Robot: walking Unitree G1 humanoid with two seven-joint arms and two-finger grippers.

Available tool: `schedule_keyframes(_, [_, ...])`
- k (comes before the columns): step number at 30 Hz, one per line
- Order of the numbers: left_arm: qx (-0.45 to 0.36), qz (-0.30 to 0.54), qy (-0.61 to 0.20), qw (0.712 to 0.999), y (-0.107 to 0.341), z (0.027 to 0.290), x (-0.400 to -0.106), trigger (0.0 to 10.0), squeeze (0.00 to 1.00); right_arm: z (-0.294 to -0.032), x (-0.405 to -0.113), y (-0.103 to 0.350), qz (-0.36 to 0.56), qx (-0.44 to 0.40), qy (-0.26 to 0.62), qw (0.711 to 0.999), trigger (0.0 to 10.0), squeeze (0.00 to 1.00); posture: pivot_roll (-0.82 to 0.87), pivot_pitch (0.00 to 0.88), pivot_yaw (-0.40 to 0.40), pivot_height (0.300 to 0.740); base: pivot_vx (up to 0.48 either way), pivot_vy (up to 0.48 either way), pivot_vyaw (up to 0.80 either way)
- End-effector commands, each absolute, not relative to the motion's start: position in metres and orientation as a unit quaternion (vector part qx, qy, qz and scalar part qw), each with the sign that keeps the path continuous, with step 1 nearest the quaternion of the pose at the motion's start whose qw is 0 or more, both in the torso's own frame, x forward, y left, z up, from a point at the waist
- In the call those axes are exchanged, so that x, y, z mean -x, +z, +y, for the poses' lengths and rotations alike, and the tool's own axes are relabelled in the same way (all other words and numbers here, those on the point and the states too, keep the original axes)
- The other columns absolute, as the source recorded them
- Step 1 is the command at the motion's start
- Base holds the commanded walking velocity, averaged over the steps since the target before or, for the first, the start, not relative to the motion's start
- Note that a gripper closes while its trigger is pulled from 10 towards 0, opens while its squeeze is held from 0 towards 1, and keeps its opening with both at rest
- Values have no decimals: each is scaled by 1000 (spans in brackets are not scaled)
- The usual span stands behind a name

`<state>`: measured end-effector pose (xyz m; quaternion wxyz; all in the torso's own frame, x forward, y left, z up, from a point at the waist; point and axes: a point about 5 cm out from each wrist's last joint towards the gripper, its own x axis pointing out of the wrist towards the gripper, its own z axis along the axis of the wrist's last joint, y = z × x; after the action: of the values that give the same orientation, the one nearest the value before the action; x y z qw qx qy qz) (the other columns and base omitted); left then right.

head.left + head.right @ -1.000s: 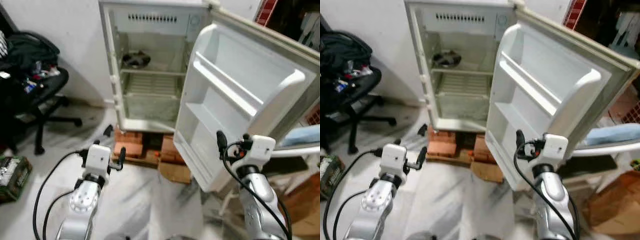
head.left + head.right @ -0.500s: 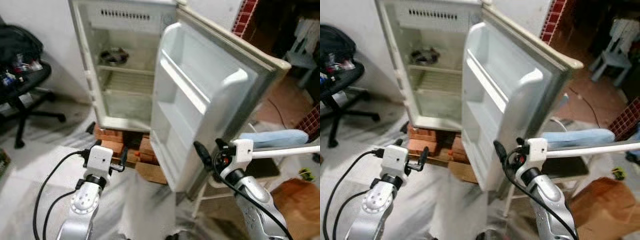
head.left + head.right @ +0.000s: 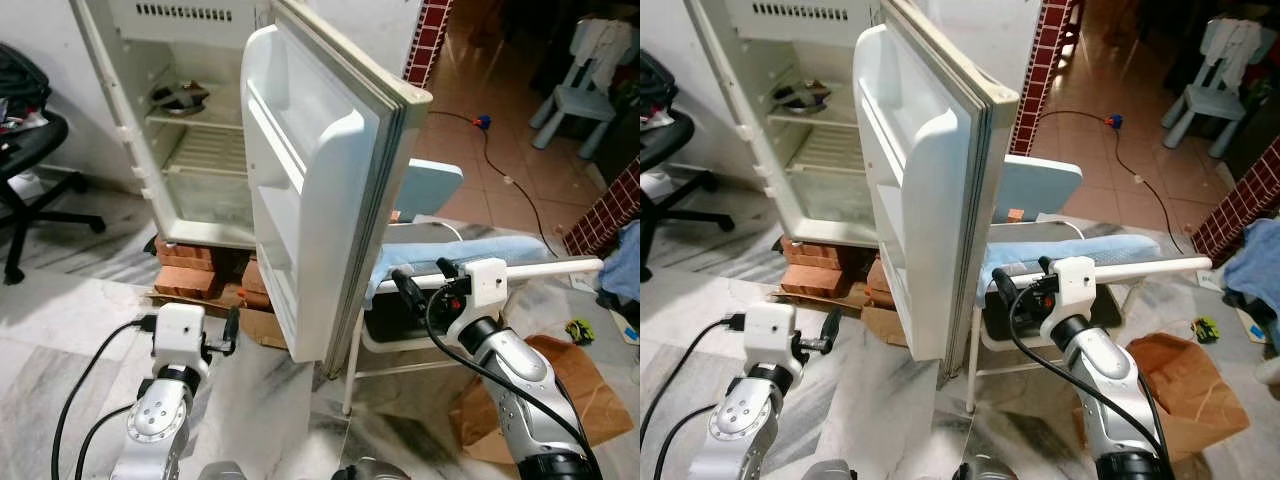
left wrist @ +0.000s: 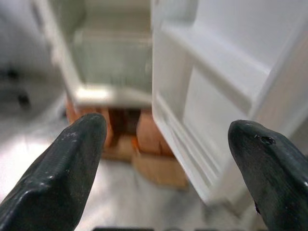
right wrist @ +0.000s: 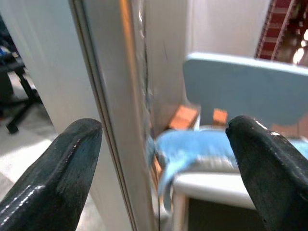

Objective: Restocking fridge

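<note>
The white fridge (image 3: pixel 190 150) stands open on bricks, its shelves bare but for a dark round pan (image 3: pixel 178 97) on the top shelf. Its door (image 3: pixel 310 200) swings toward me, its shelves empty. My left gripper (image 3: pixel 232 330) is open and empty, low in front of the door's inner side; in the left wrist view its fingertips (image 4: pixel 62 178) frame the door and cabinet. My right gripper (image 3: pixel 422 285) is open and empty too, just past the door's outer edge (image 5: pixel 115 120), level with a chair seat.
A pale chair (image 3: pixel 430 190) draped with a blue cloth (image 3: pixel 470 255) stands right behind the door. Brown cardboard (image 3: pixel 575 400) lies on the floor at right. Bricks (image 3: pixel 185 280) hold up the fridge. A black office chair (image 3: pixel 20 170) is at left, a cable (image 3: pixel 510 180) crosses the tiles.
The view has swung to the right, so the fridge sits further left and the door shows edge-on. The chair with the blue cloth now shows more fully. Both grippers stay open.
</note>
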<state>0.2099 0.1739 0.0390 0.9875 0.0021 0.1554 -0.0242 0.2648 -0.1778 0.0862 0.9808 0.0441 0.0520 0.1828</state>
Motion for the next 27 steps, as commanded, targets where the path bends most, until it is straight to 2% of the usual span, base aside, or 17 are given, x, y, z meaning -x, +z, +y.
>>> schedule_keyframes(1, [11,184,-17,983,34,179,-206,10000,0,-176,-272,97,24,-38,180,983,10000,1000,72,32,-52,740,0,0,0])
schedule_keyframes(7, [12,223,-34,974,27,175,-204,10000,0,-168,-284,112,-5,-51,199,979,10000,1000,73,29,-52,740,0,0,0])
schedule_keyframes(8, [10,223,-41,974,28,174,-205,10000,0,-161,-290,119,-14,-57,219,974,10000,639,72,28,-50,740,0,0,0])
schedule_keyframes(9, [10,226,-42,973,28,174,-205,10000,0,-158,-293,123,-20,-63,225,972,10000,353,70,28,-50,740,0,0,0])
schedule_keyframes(10, [9,230,-44,972,27,173,-205,10000,0,-152,-301,133,-34,-71,227,971,10000,239,73,25,-52,740,0,0,0])
schedule_keyframes(12, [8,232,-45,972,26,172,-205,10000,0,-150,-305,137,-41,-73,226,971,10000,239,73,25,-52,740,0,0,0])
schedule_keyframes(13, [7,233,-45,971,26,172,-205,10000,0,-149,-308,141,-46,-78,225,970,10000,0,76,24,-53,740,0,0,0])
schedule_keyframes(22, [-1,243,-47,969,26,172,-206,10000,0,-124,-321,159,-65,-115,235,963,10000,0,82,22,-56,740,0,0,0])
schedule_keyframes(23, [-2,244,-47,969,26,172,-206,10000,0,-107,-311,165,-57,-165,303,937,10000,0,84,25,-55,740,0,0,0])
schedule_keyframes(24, [-2,244,-47,969,26,172,-206,10000,0,-107,-311,165,-57,-165,303,937,10000,0,84,25,-55,740,0,0,0])
schedule_keyframes(26, [-7,245,-50,968,26,171,-205,10000,0,-83,-277,177,-45,-225,460,858,10000,0,81,24,-54,740,0,0,0])
schedule_keyframes(27, [-7,246,-50,968,26,171,-205,10000,0,-82,-270,178,-41,-229,482,845,10000,0,80,25,-54,740,0,0,0])
